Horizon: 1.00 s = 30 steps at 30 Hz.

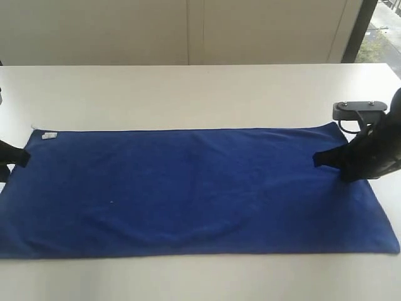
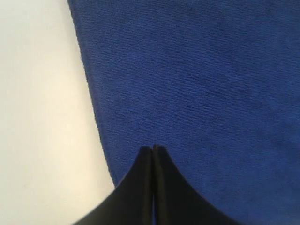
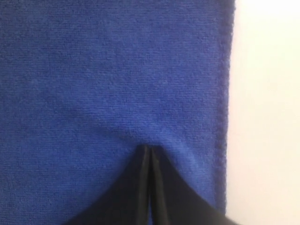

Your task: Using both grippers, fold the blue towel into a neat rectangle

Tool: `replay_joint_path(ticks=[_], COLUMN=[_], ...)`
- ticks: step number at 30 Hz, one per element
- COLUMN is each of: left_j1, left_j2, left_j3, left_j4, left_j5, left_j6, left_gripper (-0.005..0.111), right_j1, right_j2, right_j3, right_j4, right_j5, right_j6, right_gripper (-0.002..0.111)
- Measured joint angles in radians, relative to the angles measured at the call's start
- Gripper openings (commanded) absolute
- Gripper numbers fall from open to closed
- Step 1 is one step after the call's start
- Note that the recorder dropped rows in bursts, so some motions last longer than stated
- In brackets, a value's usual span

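The towel (image 1: pixel 188 188) lies spread on the table (image 1: pixel 188 94); left pincer (image 1: pixel 26 157) at its left edge, right pincer (image 1: pixel 317 158) at its right.

Soft, even daylight fills the room, brightest at the glazed window strip (image 1: pixel 383 31) in the far right corner. The smooth white tabletop (image 1: pixel 188 94) glows pale, washing out to pure white in a corner of the right wrist view. Shadows are faint: just a thin grey line under the near edge of the deep royal-blue microfibre towel (image 1: pixel 200 188). Its weave looks crisp in the left wrist view and softer in the right. The narrow-fingered black left gripper (image 2: pixel 153 148) and right gripper (image 3: pixel 148 148) show as flat, slightly blurred silhouettes.
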Motion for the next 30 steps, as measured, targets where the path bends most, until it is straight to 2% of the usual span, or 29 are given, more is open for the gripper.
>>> replay_joint_path(ticks=[6, 20, 30], left_j1=[0.000, 0.000, 0.000], left_j2=[0.000, -0.006, -0.203], left_j3=[0.000, 0.000, 0.005], left_j4=[0.000, -0.032, -0.047], left_j5=[-0.004, -0.011, 0.027], left_j6=[0.000, 0.000, 0.000], left_gripper=[0.000, 0.000, 0.000], right_j1=[-0.032, -0.020, -0.009], right_j2=[0.004, -0.076, -0.323], right_j3=[0.000, 0.002, 0.002], right_j4=[0.000, 0.001, 0.001], right_j5=[-0.008, 0.010, 0.081], right_j6=[0.002, 0.002, 0.002], right_gripper=[0.000, 0.000, 0.000])
